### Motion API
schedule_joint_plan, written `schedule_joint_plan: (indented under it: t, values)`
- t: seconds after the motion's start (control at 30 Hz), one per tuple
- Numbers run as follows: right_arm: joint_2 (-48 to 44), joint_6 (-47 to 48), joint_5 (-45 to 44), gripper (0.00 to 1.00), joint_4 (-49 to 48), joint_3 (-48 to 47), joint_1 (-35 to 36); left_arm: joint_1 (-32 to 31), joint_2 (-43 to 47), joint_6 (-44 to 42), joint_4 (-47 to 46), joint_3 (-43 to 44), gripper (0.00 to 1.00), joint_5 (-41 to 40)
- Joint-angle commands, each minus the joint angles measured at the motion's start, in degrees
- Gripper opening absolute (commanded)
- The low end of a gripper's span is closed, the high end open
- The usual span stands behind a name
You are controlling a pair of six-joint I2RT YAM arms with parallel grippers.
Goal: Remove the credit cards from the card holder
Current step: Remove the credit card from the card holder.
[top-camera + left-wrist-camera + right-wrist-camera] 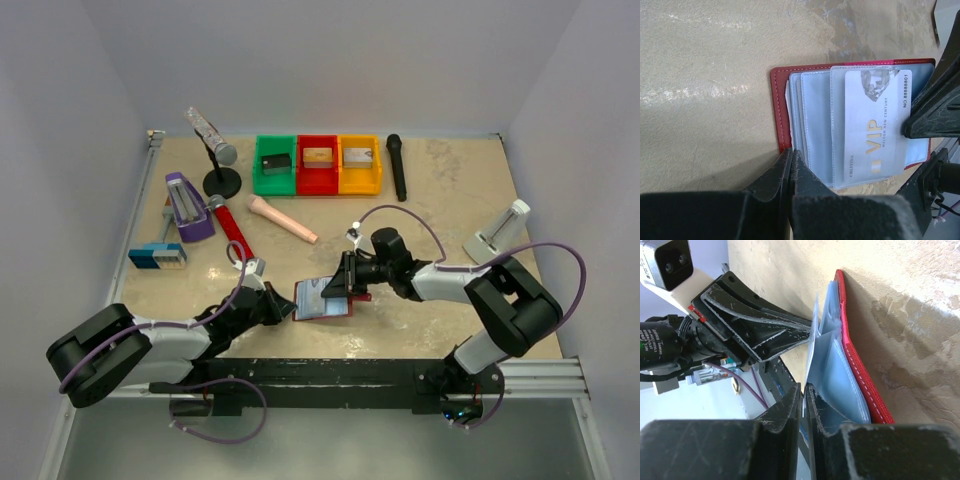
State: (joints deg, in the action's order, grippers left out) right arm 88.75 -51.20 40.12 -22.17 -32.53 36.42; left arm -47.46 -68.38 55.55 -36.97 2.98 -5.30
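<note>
The dark red card holder lies open on the table between my two grippers, its pale blue clear pockets fanned out. A silver card marked VIP sits in the top pocket. My left gripper is shut on the holder's near left edge, where the red cover meets the pockets. My right gripper is at the holder's right side, its jaws closed on the thin pale edge of the silver card. The red cover lies flat on the table. Other cards are hidden.
Green, red and yellow bins stand at the back. A black microphone, a red microphone, a pink cylinder, a purple object, a microphone stand and a white stand lie around.
</note>
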Motion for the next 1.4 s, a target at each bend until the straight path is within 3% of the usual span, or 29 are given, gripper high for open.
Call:
schedule_joint_plan:
  t: [0.0, 0.33, 0.63, 1.07, 1.37]
  values:
    - [-2.0, 1.2, 1.5, 0.12, -0.6, -0.2, -0.4, -0.3, -1.0, -0.1, 1.4, -5.2, 0.00, -2.1]
    - [-1.1, 1.3, 1.8, 0.09, -0.9, -0.7, -0.4, -0.3, -1.2, 0.1, 0.5, -5.3, 0.00, -1.7]
    - [1.5, 0.4, 2.6, 0.30, -1.8, -1.1, -0.4, -0.3, -3.3, -0.4, -2.3, -3.6, 0.00, 1.3]
    - [4.8, -0.2, 2.9, 0.35, -3.0, -1.4, -0.5, -0.8, -10.5, 1.1, -11.2, -3.5, 0.00, 4.5]
    - [7.0, -1.3, 3.0, 0.37, -4.9, -1.4, -0.5, -1.6, -10.7, 1.8, -12.2, -3.5, 0.00, 4.2]
